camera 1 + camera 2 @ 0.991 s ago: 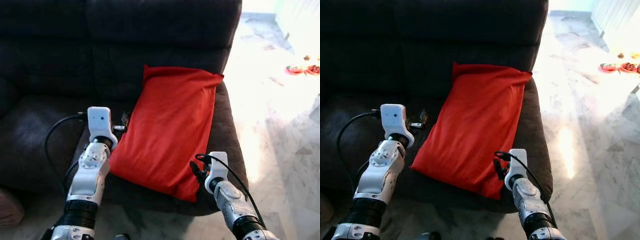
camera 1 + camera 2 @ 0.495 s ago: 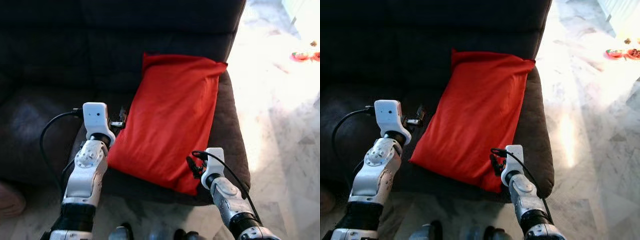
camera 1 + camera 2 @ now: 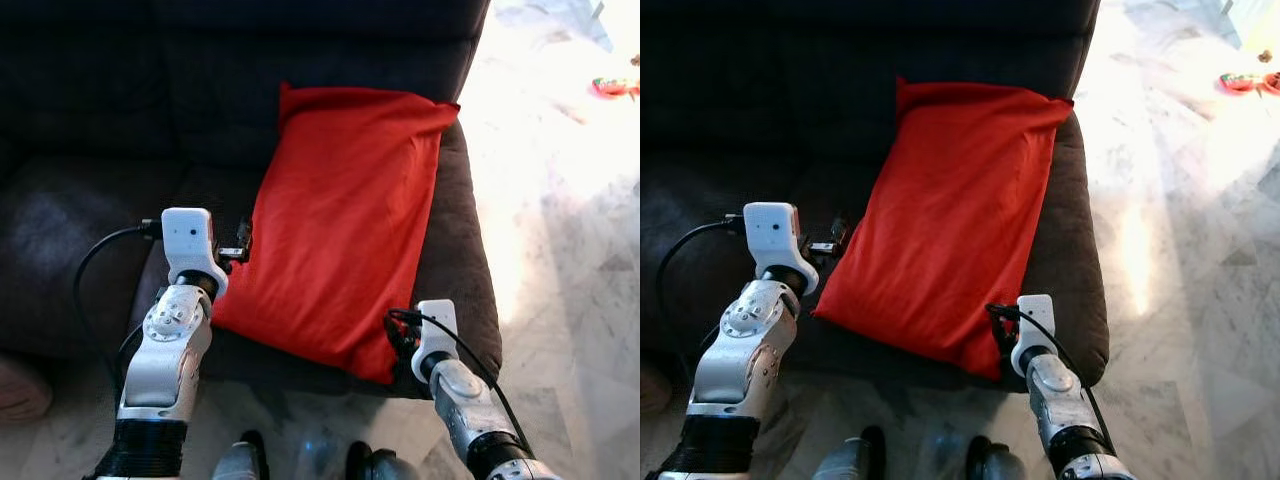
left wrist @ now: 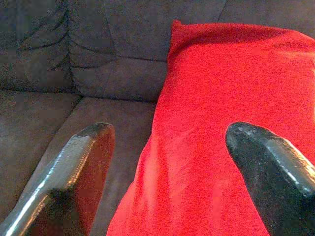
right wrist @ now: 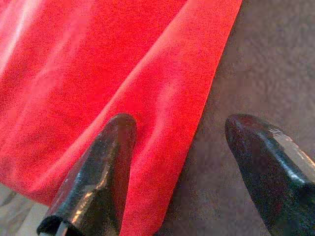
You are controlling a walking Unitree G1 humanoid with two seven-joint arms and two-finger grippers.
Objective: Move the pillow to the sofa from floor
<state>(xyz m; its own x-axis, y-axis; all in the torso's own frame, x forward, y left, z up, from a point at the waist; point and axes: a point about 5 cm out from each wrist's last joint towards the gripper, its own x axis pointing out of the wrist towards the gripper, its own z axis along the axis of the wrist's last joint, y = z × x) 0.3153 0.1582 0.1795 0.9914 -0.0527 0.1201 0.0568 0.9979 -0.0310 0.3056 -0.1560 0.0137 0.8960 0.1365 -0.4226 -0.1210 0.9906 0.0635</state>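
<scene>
The red pillow (image 3: 345,235) lies on the right seat of the dark sofa (image 3: 90,210), its far end leaning on the backrest. My left gripper (image 4: 170,157) is open beside the pillow's left edge, above the seat cushion. At the pillow's near right corner my right gripper (image 5: 179,157) is open, one finger (image 5: 101,172) over the red fabric (image 5: 98,73) and the other over the dark seat. Neither gripper holds anything.
Pale marble floor (image 3: 570,220) runs to the right of the sofa, brightly lit. Small red objects (image 3: 612,87) lie on the floor at the far right. My feet (image 3: 245,462) show at the bottom, close to the sofa's front edge.
The view has tilted down and moved a little closer, bringing my feet into sight. Both arms have pulled back slightly from the pillow, which stays put on the seat.
</scene>
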